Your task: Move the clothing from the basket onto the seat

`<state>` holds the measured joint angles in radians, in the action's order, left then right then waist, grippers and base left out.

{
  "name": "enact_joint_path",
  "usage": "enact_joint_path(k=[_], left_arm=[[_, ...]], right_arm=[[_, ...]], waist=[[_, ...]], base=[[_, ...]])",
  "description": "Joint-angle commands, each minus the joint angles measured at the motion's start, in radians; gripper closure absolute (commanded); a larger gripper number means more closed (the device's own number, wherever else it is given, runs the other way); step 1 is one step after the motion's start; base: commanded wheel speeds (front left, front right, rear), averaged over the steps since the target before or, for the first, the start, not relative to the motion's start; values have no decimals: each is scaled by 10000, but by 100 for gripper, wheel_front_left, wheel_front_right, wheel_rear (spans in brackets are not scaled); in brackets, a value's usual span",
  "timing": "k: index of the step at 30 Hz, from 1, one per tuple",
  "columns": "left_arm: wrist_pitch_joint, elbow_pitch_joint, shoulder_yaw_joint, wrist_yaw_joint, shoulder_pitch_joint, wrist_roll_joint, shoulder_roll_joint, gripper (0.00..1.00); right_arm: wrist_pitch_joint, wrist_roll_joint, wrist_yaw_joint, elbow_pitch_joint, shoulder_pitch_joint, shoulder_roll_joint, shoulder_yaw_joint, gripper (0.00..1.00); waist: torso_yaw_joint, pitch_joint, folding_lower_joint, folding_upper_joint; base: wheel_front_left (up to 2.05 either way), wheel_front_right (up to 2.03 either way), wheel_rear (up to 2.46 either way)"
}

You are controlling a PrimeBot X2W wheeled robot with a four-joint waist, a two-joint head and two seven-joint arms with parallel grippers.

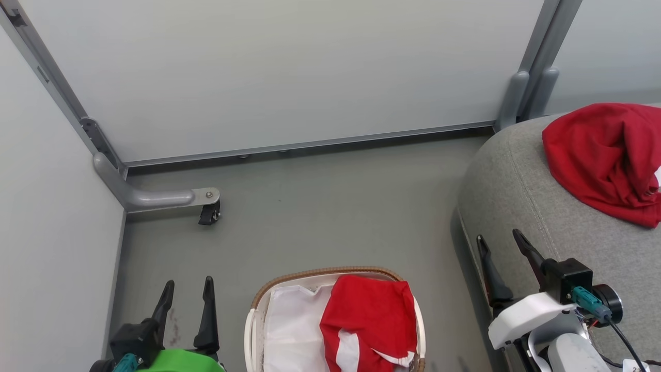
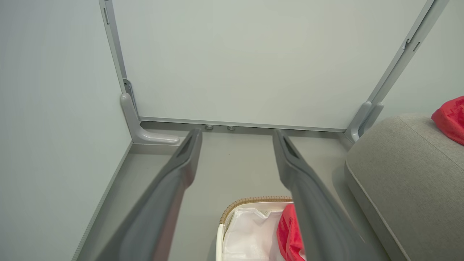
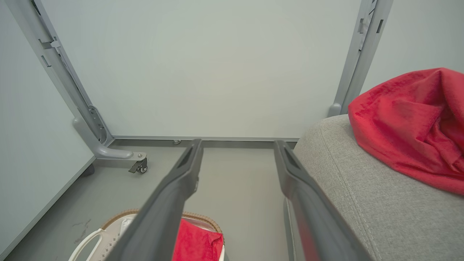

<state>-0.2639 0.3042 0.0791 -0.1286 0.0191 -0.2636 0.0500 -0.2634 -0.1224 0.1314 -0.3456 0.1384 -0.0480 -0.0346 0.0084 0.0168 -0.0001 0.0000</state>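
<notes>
You have one garment in each place. The striped garment point(image 1: 369, 320), red with broad white bands, lies in the right half of the basket point(image 1: 330, 272). Its long axis runs from the far woven rim toward the near side, with the white stripes and trim at the near end, where the head view cuts it off. The basket's left half shows white cloth point(image 1: 294, 325), rumpled against the wall.

The other red garment point(image 1: 604, 155) sits well to the right of the basket and farther back, bunched in a loose heap on top of the seat point(image 1: 516, 186). It is too crumpled to give it a clear direction, and the view's edge cuts its right side.

The grey seat's rounded corner and stitched seam face the basket, with a strip of floor between them.

Your left gripper point(image 1: 189, 281) hangs just left of the basket, fingers apart and holding nothing. Your right gripper point(image 1: 499, 235) is to the basket's right, in front of the seat's side face, fingers likewise spread and empty.

The basket stands on a smooth grey floor point(image 1: 335, 206). Beyond it rise pale partition panels point(image 1: 284, 72) in metal frames, and one frame foot to the basket's far left carries a small black caster point(image 1: 209, 213).
</notes>
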Motion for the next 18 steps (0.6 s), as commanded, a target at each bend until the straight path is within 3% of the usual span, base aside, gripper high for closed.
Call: enact_joint_path(k=[1,18], left_arm=[[-9,-6,4,-20,107,-62,11,0],[-9,10,82,-25,-18,-111,10,0]], right_arm=[[-21,-37,-14,36,-87,-46,42,0],[-21,45,-14,1,2,-46,36,0]], waist=[[3,4,1,0],[-35,146,1,0]], base=[[0,0,0],[0,0,0]])
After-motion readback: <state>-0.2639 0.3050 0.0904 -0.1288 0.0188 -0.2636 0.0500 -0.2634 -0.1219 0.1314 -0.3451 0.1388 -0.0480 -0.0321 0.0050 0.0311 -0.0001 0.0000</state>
